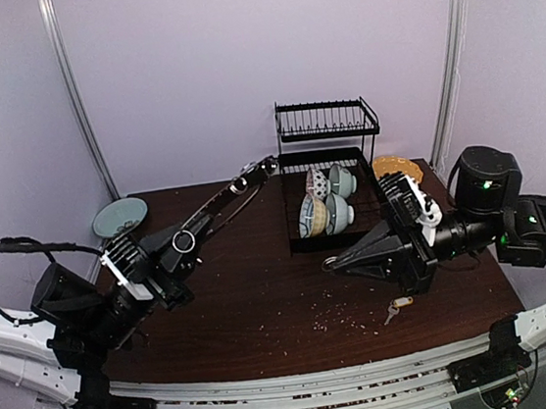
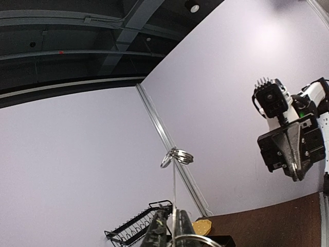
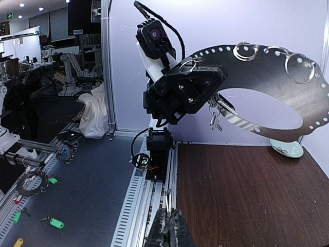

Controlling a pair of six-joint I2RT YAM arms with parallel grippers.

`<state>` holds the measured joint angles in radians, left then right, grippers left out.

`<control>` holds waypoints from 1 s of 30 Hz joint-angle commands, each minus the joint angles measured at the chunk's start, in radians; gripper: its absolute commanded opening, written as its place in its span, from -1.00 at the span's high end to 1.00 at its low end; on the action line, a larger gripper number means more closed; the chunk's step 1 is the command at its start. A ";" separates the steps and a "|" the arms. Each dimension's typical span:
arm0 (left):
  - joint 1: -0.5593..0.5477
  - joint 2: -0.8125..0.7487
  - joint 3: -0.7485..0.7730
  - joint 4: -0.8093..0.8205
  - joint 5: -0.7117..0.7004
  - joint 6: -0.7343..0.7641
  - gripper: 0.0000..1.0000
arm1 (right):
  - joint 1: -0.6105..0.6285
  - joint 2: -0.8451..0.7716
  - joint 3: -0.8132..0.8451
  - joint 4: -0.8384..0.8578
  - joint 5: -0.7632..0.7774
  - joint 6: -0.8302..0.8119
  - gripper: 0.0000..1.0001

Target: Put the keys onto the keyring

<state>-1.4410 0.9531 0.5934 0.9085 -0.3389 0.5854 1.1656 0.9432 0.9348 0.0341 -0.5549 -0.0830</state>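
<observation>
The key with its yellow tag (image 1: 399,306) lies on the brown table, just in front of and below my right gripper. My left gripper (image 1: 190,236) is shut on the keyring (image 1: 242,190), a thin grey hoop that it holds up in the air, reaching toward the dish rack. In the left wrist view the keyring is edge-on (image 2: 174,185), with small rings at its top. In the right wrist view it is a wide perforated band (image 3: 267,54) with small keys dangling from it. My right gripper (image 1: 337,262) is shut on a small metal ring (image 3: 166,201), above the table's middle.
A black dish rack (image 1: 334,173) with several bowls stands at the back, with a yellow object (image 1: 397,166) to its right. A pale blue plate (image 1: 120,218) sits at the back left. Crumbs are scattered over the table (image 1: 266,314).
</observation>
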 commanded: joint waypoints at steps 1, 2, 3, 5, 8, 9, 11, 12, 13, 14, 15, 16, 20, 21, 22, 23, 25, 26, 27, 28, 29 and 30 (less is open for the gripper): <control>0.002 -0.008 -0.015 0.007 0.112 -0.062 1.00 | -0.002 0.034 0.051 0.041 0.026 0.094 1.00; 0.002 0.000 -0.010 0.005 0.111 -0.057 1.00 | 0.001 0.045 0.055 0.067 0.020 0.117 1.00; 0.002 0.008 -0.006 0.008 0.117 -0.053 1.00 | 0.007 0.055 0.061 0.087 0.017 0.134 1.00; 0.002 0.016 0.000 0.009 0.157 -0.054 1.00 | 0.012 0.062 0.075 0.088 0.024 0.140 1.00; 0.002 -0.003 -0.011 0.031 0.236 -0.083 1.00 | 0.012 0.033 0.070 0.059 0.048 0.127 1.00; 0.002 -0.016 -0.014 0.033 0.251 -0.096 1.00 | 0.011 0.023 0.060 0.051 0.045 0.122 1.00; 0.002 -0.043 -0.022 0.036 0.270 -0.110 1.00 | 0.008 0.014 0.035 0.022 0.057 0.112 1.00; 0.002 -0.056 -0.030 0.043 0.273 -0.116 1.00 | 0.005 0.013 0.019 0.002 0.091 0.110 1.00; 0.002 -0.070 -0.039 0.052 0.272 -0.114 1.00 | -0.004 0.012 -0.004 -0.014 0.139 0.120 1.00; 0.002 -0.080 -0.049 0.056 0.270 -0.110 1.00 | -0.018 0.019 -0.028 -0.029 0.195 0.139 1.00; 0.002 -0.093 -0.056 0.055 0.270 -0.107 1.00 | -0.049 0.033 -0.053 -0.044 0.231 0.159 1.00; 0.002 -0.097 -0.058 0.052 0.270 -0.101 1.00 | -0.071 0.053 -0.077 -0.052 0.247 0.191 1.00; 0.002 -0.103 -0.055 0.032 0.302 -0.094 1.00 | -0.214 0.218 -0.152 -0.019 0.127 0.333 1.00; 0.002 -0.104 -0.052 0.026 0.317 -0.091 1.00 | -0.226 0.262 -0.160 -0.001 0.095 0.356 1.00; 0.002 -0.105 -0.052 0.020 0.330 -0.087 1.00 | -0.230 0.314 -0.158 0.008 0.072 0.367 1.00; 0.002 -0.105 -0.051 0.015 0.345 -0.082 1.00 | -0.230 0.362 -0.147 0.004 0.059 0.370 1.00; 0.002 -0.107 -0.054 0.010 0.369 -0.074 1.00 | -0.231 0.444 -0.113 -0.026 0.044 0.359 1.00; 0.002 -0.109 -0.056 0.008 0.377 -0.073 1.00 | -0.231 0.471 -0.102 -0.030 0.045 0.356 1.00; 0.002 -0.111 -0.058 0.003 0.378 -0.072 1.00 | -0.231 0.489 -0.097 -0.031 0.049 0.353 1.00; 0.002 -0.114 -0.057 -0.007 0.377 -0.071 1.00 | -0.231 0.500 -0.095 -0.028 0.053 0.352 1.00; 0.002 -0.119 -0.057 -0.017 0.371 -0.066 1.00 | -0.231 0.505 -0.095 -0.025 0.054 0.350 1.00; 0.002 -0.122 -0.059 -0.020 0.362 -0.061 1.00 | -0.231 0.506 -0.097 -0.024 0.053 0.344 1.00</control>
<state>-1.4395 0.8558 0.5385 0.8631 0.0044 0.5037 0.9337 1.4548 0.7959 0.0017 -0.4683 0.2474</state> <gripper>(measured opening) 0.046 0.016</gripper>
